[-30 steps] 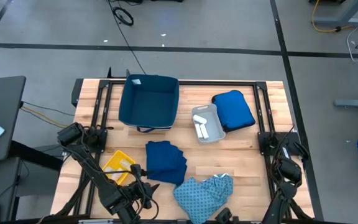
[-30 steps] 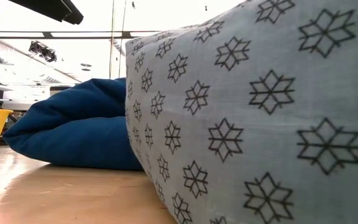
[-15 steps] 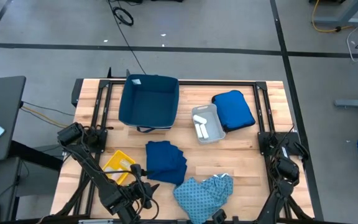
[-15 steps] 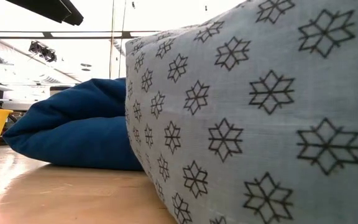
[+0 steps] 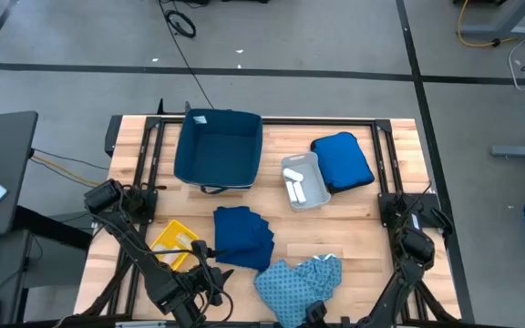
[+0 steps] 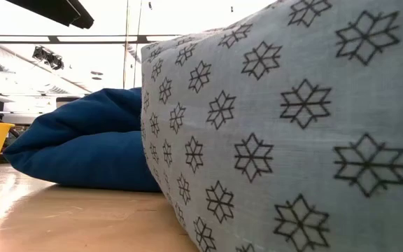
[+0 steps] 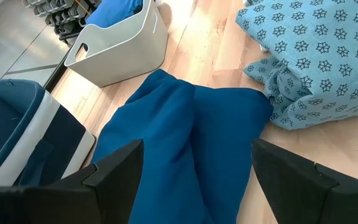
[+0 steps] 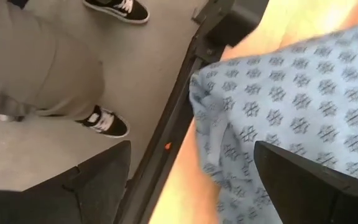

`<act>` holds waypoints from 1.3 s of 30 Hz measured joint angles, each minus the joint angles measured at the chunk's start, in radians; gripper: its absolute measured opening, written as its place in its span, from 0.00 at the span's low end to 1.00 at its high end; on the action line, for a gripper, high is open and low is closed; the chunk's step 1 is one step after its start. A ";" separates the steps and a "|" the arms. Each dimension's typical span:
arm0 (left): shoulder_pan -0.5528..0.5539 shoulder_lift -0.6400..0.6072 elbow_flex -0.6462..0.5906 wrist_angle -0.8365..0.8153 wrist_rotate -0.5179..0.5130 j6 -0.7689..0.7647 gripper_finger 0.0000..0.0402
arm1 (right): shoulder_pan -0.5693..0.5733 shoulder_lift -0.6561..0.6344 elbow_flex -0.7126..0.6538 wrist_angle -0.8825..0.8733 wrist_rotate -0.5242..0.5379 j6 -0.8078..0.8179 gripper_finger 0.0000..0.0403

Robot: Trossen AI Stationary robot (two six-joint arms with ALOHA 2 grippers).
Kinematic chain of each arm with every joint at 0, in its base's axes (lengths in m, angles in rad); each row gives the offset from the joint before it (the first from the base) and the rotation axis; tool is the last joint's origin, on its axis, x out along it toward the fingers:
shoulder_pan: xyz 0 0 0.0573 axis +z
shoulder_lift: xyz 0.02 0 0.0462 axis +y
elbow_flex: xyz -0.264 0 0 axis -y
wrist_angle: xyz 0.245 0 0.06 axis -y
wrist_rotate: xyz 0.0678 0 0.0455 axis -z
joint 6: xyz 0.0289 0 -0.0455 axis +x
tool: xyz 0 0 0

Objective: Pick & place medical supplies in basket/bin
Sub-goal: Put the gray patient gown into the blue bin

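Left gripper (image 7: 191,180): fingers spread wide, nothing held; it is poised at the table's near edge, just beside the yellow tray (image 5: 173,241).
Right gripper (image 8: 191,180): fingers parted, nothing grasped; it is placed at the table's near edge, over the border of the patterned garment (image 8: 291,112).
Navy garment (image 7: 185,143): folded, seen directly ahead between the left fingers; it touches the patterned garment at one corner.
Bins: the navy bin (image 5: 219,146) is set at the far side; the grey tray (image 5: 304,180), with white packets (image 5: 295,187) inside, is beside the royal-blue bundle (image 5: 343,161).
Open room: bare wood is left between the navy garment and the grey tray.
Hidden: the low view is mostly filled by patterned cloth; a person's shoes (image 8: 107,121) are seen on the floor beyond the table edge.
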 joint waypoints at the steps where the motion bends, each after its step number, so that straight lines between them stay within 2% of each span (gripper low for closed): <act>1: 0.000 0.000 0.000 0.000 0.000 0.000 0.74 | -0.005 0.000 0.000 -0.006 -0.007 0.009 0.86; 11: 0.000 0.000 0.000 0.000 0.000 0.000 0.74 | -0.055 0.000 0.000 -0.051 -0.088 0.102 0.86; 20: 0.000 0.000 0.000 0.000 0.000 0.000 0.74 | -0.089 0.000 0.000 0.044 -0.129 0.130 0.86; 23: 0.000 0.000 0.000 0.000 0.000 0.000 0.74 | -0.099 0.000 0.000 0.056 -0.238 0.196 0.86; 28: -0.002 0.000 0.000 0.000 0.001 0.000 0.74 | -0.114 0.000 0.000 0.023 -0.344 0.229 0.85; 35: -0.002 0.000 0.000 0.000 0.004 0.000 0.74 | -0.125 0.000 0.000 -0.027 -0.430 0.229 0.76; 39: -0.002 0.000 0.000 0.000 0.004 0.000 0.74 | -0.116 0.000 0.000 -0.031 -0.455 0.222 0.77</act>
